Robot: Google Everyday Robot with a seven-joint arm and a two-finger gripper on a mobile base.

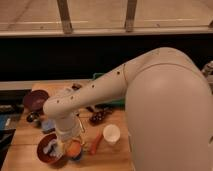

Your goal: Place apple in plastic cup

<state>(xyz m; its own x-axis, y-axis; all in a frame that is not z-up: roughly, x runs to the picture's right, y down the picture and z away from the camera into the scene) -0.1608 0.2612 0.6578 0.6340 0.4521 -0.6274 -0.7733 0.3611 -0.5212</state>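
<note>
The apple (75, 148), round and yellow-orange, is near the table's front left. A strip of blue shows right under it, which looks like the plastic cup (76, 158); the apple seems to rest in or on it. My gripper (68, 141) points straight down from the white wrist, right above and touching or almost touching the apple's left side. The wrist hides the gripper's tips.
A reddish-brown bowl with a grey-blue cloth (49, 149) stands just left of the apple. An orange carrot-like thing (96, 143) and a white cup (111, 134) lie to the right. A dark bowl (36, 99), a bluish object (48, 125) and dark items (98, 117) lie behind.
</note>
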